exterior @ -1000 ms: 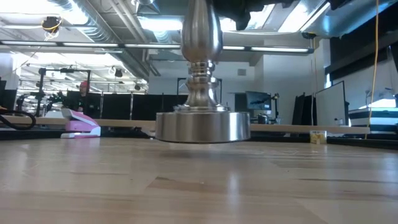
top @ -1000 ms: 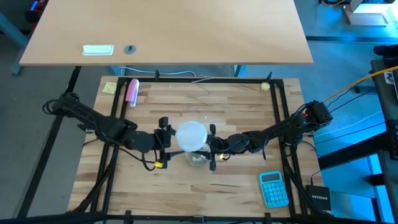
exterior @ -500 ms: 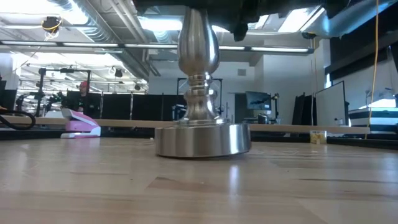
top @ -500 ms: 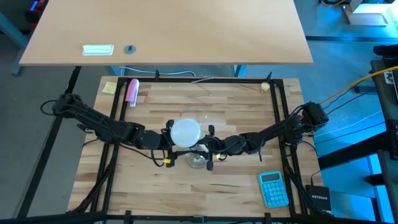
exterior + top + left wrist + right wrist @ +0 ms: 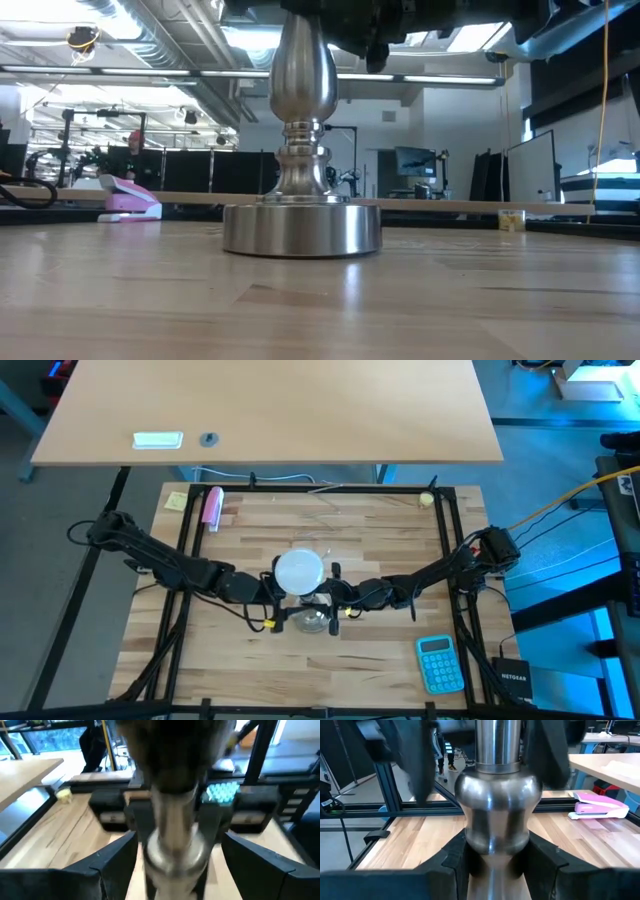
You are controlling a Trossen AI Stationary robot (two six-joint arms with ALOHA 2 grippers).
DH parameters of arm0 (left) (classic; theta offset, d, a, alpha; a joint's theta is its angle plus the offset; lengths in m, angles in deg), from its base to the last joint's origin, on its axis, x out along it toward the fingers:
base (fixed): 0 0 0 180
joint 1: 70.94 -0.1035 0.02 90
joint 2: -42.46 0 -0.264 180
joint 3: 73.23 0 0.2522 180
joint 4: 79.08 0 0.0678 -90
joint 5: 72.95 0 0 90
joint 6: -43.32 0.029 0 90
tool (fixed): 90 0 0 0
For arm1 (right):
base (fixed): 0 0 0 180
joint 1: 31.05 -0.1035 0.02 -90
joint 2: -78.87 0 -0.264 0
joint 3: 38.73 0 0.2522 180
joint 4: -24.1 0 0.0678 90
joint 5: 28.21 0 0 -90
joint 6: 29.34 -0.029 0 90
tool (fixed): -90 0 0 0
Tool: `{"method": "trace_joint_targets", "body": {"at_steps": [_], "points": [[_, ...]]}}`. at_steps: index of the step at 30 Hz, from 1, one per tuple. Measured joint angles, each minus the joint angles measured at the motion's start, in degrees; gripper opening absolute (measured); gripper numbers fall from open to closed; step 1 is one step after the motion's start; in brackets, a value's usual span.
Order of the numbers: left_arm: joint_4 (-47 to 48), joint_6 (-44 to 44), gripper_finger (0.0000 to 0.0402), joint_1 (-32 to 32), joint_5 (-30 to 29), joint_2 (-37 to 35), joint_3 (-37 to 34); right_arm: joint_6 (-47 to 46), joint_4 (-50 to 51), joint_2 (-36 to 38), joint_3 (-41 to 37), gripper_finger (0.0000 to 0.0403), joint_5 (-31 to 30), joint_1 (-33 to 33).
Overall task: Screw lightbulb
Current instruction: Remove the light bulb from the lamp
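Observation:
The white lightbulb (image 5: 298,572) shows only in the high view, atop the silver lamp stand (image 5: 300,228); its screw base is hidden. The stand is upright with its round foot (image 5: 313,620) flat on the wooden table. My right gripper (image 5: 492,857) comes in from the table's right and is shut on the stand's stem. My left gripper (image 5: 280,600) comes from the table's left and is open. Its fingers (image 5: 412,765) stand on either side of the stem's upper part without touching it. My right gripper pinches the stand's stem at the narrow neck (image 5: 492,851) just under the rounded bulge, one finger on each side. The fingers lie level, coming from the table's right, across the stem. The stand is upright with its foot on the table.
A blue calculator (image 5: 440,663) lies at the near right. A pink stapler (image 5: 212,506) and a yellow note (image 5: 177,501) lie at the far left, and a small yellow thing (image 5: 428,498) at the far right. Black frame rails (image 5: 452,540) border the table.
My right gripper has come down with the stand. Its foot hung just clear of the table and now rests on it, a little farther toward the table's left. My left gripper has sunk and moved in toward the stem, under the bulb, staying open.

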Motion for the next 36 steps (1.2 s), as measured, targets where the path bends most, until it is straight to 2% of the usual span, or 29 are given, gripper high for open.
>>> {"method": "trace_joint_targets", "body": {"at_steps": [2, 4, 6, 8, 12, 20, 26, 29, 32, 36], "points": [[-3.7, 0.1, 0.0277, 0.0, -0.1, 0.0, -2.8, 0.1, 0.1, 0.0, 0.0, 0.0146, 0.3, 0.0], [-11.4, 0.8, 0.0270, 0.0, -0.2, 0.1, -6.9, 0.0, 0.1, 0.0, 0.0, 0.0154, 0.3, 0.0], [-19.5, 1.4, 0.0262, -0.3, -0.4, 0.1, -10.4, 0.1, 0.2, 0.0, 0.0, 0.0151, 0.3, 0.0], [-23.6, 1.2, 0.0254, -1.0, -0.4, 0.1, -12.4, 0.4, 0.2, 0.0, 0.0, 0.0143, 0.3, 0.0], [-24.7, 0.0, 0.0246, -2.0, 0.2, 0.2, -13.3, 0.2, 0.3, 0.0, -0.1, 0.0145, 0.5, 0.0], [-26.5, 2.1, 0.0244, -2.8, 2.2, 3.2, -13.3, 0.7, 0.9, -0.1, -0.1, 0.0229, 1.1, 0.0], [-28.5, 1.6, 0.0240, -3.9, 2.5, 4.0, -13.3, 0.4, 3.7, 1.2, -0.1, 0.0255, 0.5, -0.1], [-29.3, 1.8, 0.0215, -3.9, 2.5, 4.0, -13.3, 0.3, 7.7, 3.9, -0.1, 0.0254, -2.3, -0.9], [-29.7, 2.7, 0.0170, -3.9, 2.6, 4.0, -13.3, 0.5, 11.9, 7.2, -0.2, 0.0250, -4.3, -1.8], [-29.5, 3.6, 0.0124, -3.9, 2.2, 3.9, -13.3, 0.4, 16.0, 10.9, -0.3, 0.0248, -5.0, -2.2]]}}
